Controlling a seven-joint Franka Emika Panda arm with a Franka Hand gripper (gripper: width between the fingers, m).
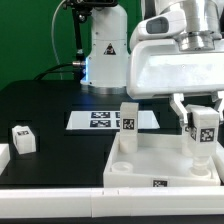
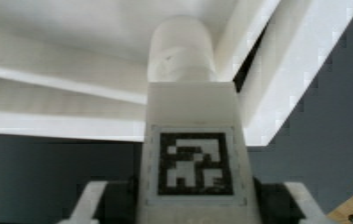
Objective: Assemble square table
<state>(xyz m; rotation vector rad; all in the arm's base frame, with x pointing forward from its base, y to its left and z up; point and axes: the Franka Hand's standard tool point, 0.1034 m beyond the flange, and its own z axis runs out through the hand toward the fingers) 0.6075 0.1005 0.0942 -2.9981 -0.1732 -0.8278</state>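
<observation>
The white square tabletop slab (image 1: 150,160) lies at the front of the black table, with a round hole (image 1: 120,170) near its front left corner. One tagged white leg (image 1: 129,118) stands upright at the slab's far left corner. My gripper (image 1: 201,118) is shut on a second tagged leg (image 1: 204,135) and holds it upright over the slab's right side; its lower end reaches the slab. In the wrist view, the held leg (image 2: 194,120) sits between my fingers (image 2: 98,205), pointing at the slab (image 2: 48,90). A third tagged leg (image 1: 22,138) lies loose at the exterior view's left.
The marker board (image 1: 100,118) lies flat behind the slab. The arm's white base (image 1: 105,50) stands at the back centre. A plain white block (image 1: 3,158) sits at the left edge. A green wall is behind.
</observation>
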